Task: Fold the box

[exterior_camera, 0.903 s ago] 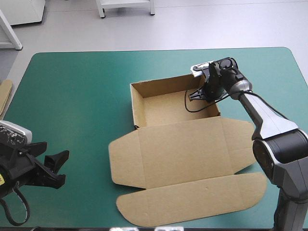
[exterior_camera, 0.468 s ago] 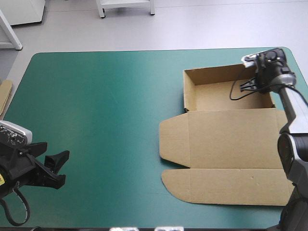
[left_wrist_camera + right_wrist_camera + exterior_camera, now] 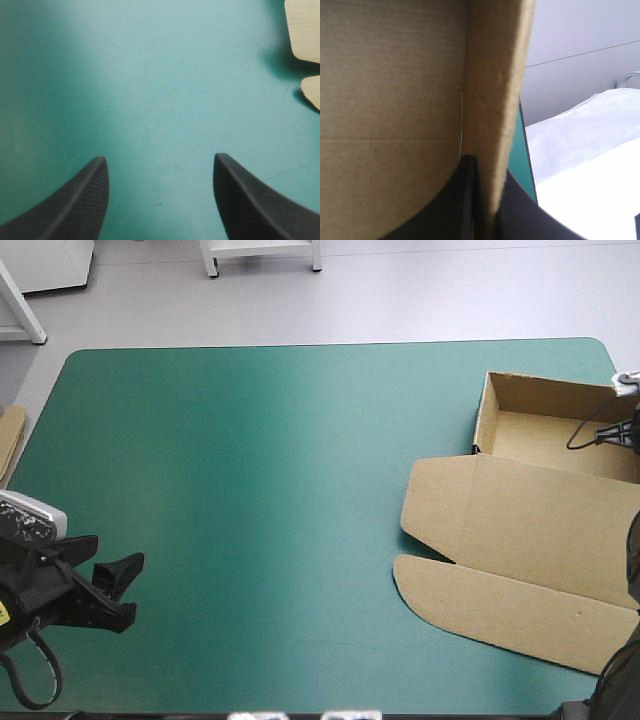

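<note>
Big picture first: the teal-green table (image 3: 250,490) is bare across most of its cover, with everything happening along its right side. The box (image 3: 520,520) lies there, over by the table's right edge, and part of it runs out of the high view.

It's an open tray, folks. The tray (image 3: 545,435) has its walls up near the table's far right corner. Its lid (image 3: 500,610) lies flat on the cover, stretching toward the table's near edge, rounded flap corners pointing at the table's middle.

Now the arms. The right gripper (image 3: 618,432) is at the tray's wall nearest the table's right edge. The right wrist view settles it: the right gripper (image 3: 479,165) has its two black fingers pressed all but together, with the upright brown wall pinched between them. One finger is inside the tray, one outside.

Over at the table's near left corner, the left gripper (image 3: 118,585) hangs high above the cover, well apart from the box. In the left wrist view its black fingers (image 3: 85,200) stand wide apart with nothing but teal-green between them. Only the box's rounded flap corners (image 3: 305,30) show, far ahead toward the table's right side.

Smallest of all is a spare edge of brown board (image 3: 10,440), just off the table's left edge.
</note>
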